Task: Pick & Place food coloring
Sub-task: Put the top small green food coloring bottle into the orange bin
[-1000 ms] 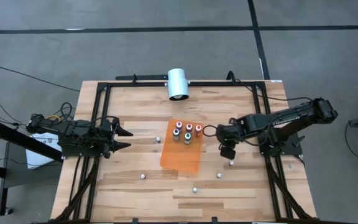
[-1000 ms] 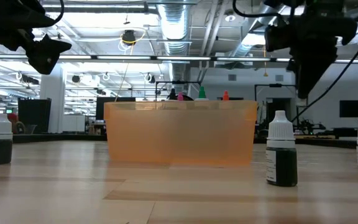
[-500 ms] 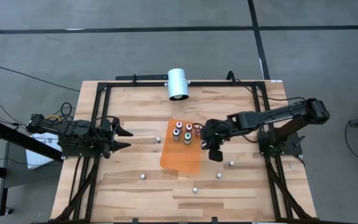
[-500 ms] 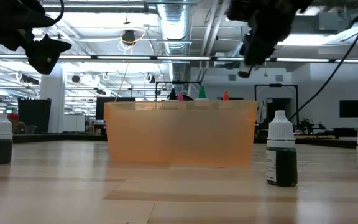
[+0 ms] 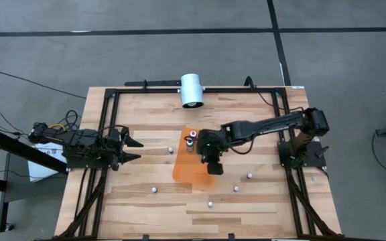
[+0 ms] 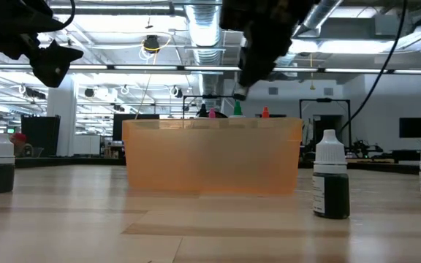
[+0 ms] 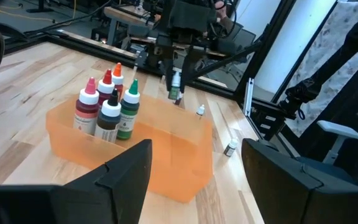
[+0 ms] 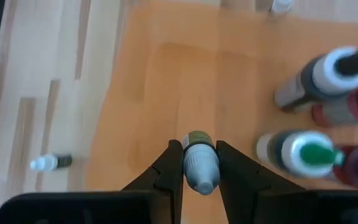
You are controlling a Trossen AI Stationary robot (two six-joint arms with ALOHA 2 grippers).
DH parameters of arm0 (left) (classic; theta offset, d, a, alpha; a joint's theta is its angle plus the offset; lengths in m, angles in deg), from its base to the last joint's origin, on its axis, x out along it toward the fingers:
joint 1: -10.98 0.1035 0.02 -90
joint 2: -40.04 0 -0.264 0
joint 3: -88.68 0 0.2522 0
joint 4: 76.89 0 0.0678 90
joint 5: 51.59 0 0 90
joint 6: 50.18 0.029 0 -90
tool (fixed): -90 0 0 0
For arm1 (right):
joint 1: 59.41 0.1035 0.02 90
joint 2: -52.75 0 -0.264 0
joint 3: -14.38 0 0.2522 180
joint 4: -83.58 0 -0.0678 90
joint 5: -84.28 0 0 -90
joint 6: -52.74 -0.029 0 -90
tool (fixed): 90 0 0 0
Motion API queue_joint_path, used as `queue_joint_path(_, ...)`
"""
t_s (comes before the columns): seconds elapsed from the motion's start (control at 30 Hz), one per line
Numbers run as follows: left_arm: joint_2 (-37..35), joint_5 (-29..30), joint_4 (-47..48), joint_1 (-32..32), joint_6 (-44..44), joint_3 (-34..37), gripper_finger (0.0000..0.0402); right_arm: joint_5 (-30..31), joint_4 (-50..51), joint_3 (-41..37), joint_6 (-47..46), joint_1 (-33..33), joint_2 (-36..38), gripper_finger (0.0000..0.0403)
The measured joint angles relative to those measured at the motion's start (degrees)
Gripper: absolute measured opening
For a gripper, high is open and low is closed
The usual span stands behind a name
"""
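One table [image 5: 139, 201] of pale wood, two arms; one orange bin [image 7: 185, 162] at its middle, walled to keep bottles together; right hand [image 8: 200, 163] above the bin's bare half, pinched shut on a food coloring bottle [image 8: 201, 167] hung upright — likely for a standing drop; left hand [image 5: 131, 148] parked wide open at the table's left; five capped bottles [image 7: 107, 106] clustered in the bin; loose bottles [image 5: 154, 189] scattered on the table — uncollected

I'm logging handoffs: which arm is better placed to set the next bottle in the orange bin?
Right. Its end effector already grips a bottle above the bin, beside the bottles standing inside. The left end effector waits, empty, at the table's left edge.
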Motion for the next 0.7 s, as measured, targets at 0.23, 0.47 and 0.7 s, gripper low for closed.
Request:
queue_joint_path(0.23,-0.02,-0.37,1.20,-0.02,-0.02,0.00,0.0240,1.83,0.42,5.56,-4.60,1.39,-6.21,0.0071)
queue_joint_path(0.47,-0.02,-4.84,3.88,-0.01,-0.02,0.00,0.0240,9.74,1.59,9.36,-10.19,5.31,-11.70,0.0071)
queue_joint_path(0.7,-0.02,-7.72,5.49,0.00,-0.04,0.00,0.0240,15.11,4.54,9.68,-18.83,8.23,-13.54,0.0071)
